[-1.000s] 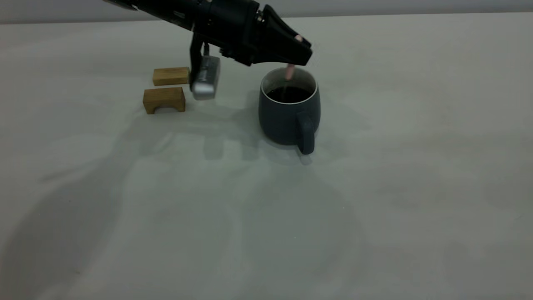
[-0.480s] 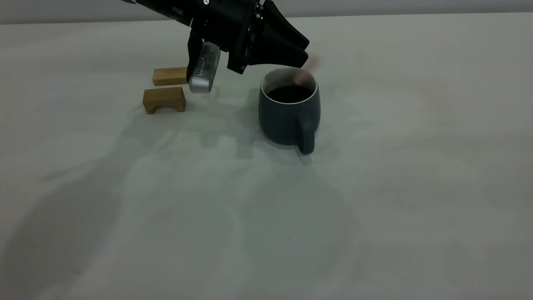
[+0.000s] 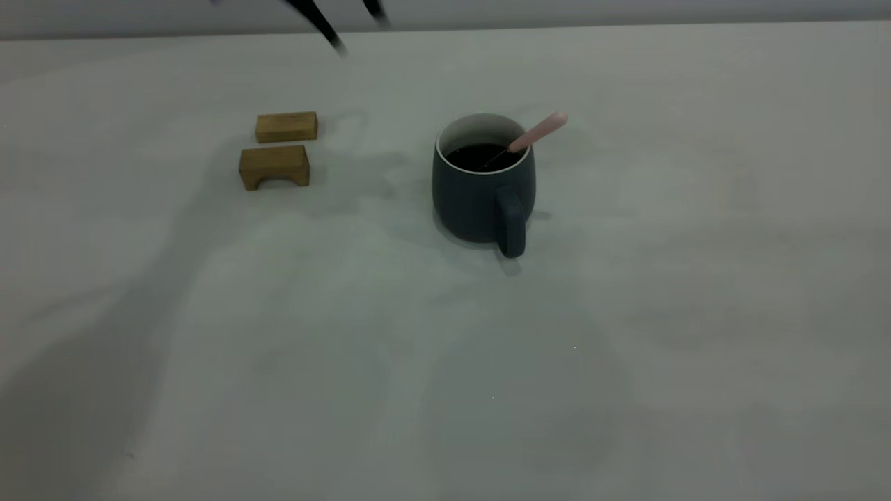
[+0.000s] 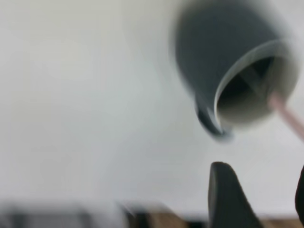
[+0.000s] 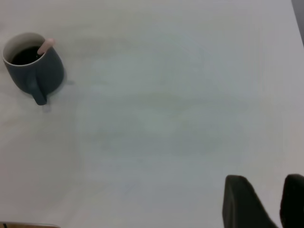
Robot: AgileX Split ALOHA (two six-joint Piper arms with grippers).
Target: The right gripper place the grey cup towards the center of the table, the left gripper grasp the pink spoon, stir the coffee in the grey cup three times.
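The grey cup (image 3: 480,191) stands near the middle of the table (image 3: 661,362), handle toward the camera, with dark coffee (image 3: 473,156) inside. The pink spoon (image 3: 537,131) rests in the cup, its handle leaning out over the rim to the right, free of any gripper. In the left wrist view the cup (image 4: 223,57) and the spoon (image 4: 287,114) lie beyond my left gripper (image 4: 263,190), which is open and empty, raised clear of the cup. In the right wrist view my right gripper (image 5: 270,194) hangs far from the cup (image 5: 33,66), its jaws slightly apart and empty.
Two tan wooden blocks (image 3: 286,127) (image 3: 274,166) lie left of the cup. Dark blurred streaks of the left arm (image 3: 327,31) show at the top edge of the exterior view.
The left gripper let go of the spoon, which tipped to lean on the cup's right rim. The left arm pulled up and back, almost out of the exterior view.
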